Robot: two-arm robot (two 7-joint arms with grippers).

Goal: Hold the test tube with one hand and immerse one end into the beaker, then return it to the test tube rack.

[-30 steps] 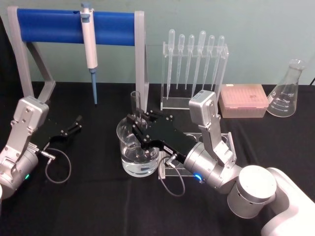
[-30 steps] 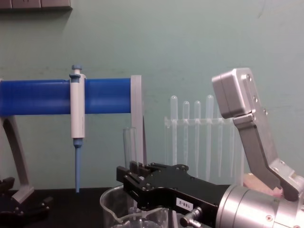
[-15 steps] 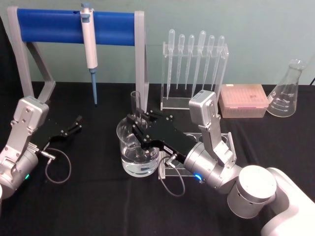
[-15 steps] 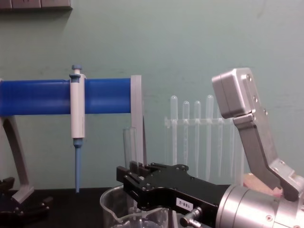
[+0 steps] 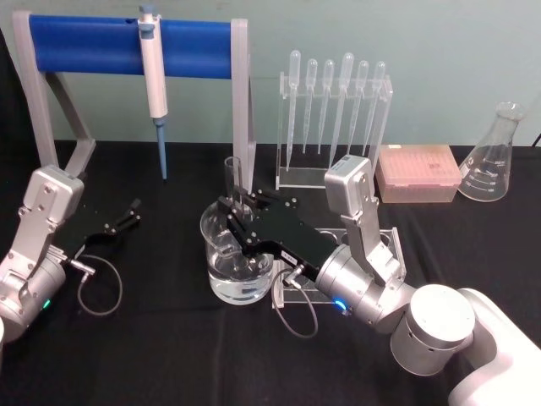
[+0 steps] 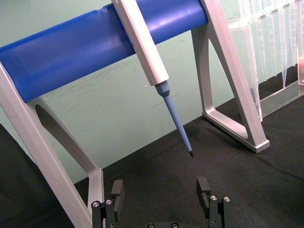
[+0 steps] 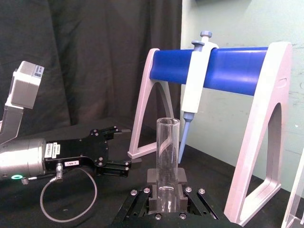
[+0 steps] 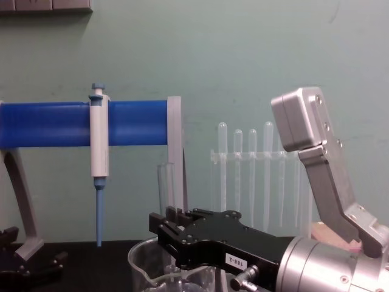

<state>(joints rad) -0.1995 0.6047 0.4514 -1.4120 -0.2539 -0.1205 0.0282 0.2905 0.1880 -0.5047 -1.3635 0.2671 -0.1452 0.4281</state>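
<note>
The beaker [image 5: 221,269] stands mid-table with clear liquid in its lower part; its rim [image 8: 141,255] shows in the chest view. The test tube [image 5: 233,179] stands upright over it, open rim on top, and its lower part drops inside the beaker's rim behind the jaws. My right gripper [image 5: 240,211] is shut on the test tube [image 7: 168,152] at mid-length, reaching in from the right above the beaker. The tube [image 8: 165,185] rises above the gripper [image 8: 173,234] in the chest view. My left gripper [image 5: 128,213] rests at the table's left, open with nothing between its fingers [image 6: 117,190].
A blue-barred stand [image 5: 93,44] holding a blue-and-white micropipette [image 5: 154,80] spans the back left. Behind the beaker is a clear rack of plastic pipettes [image 5: 334,110]. A pink tip box [image 5: 418,173] and a conical flask [image 5: 494,156] sit at the back right.
</note>
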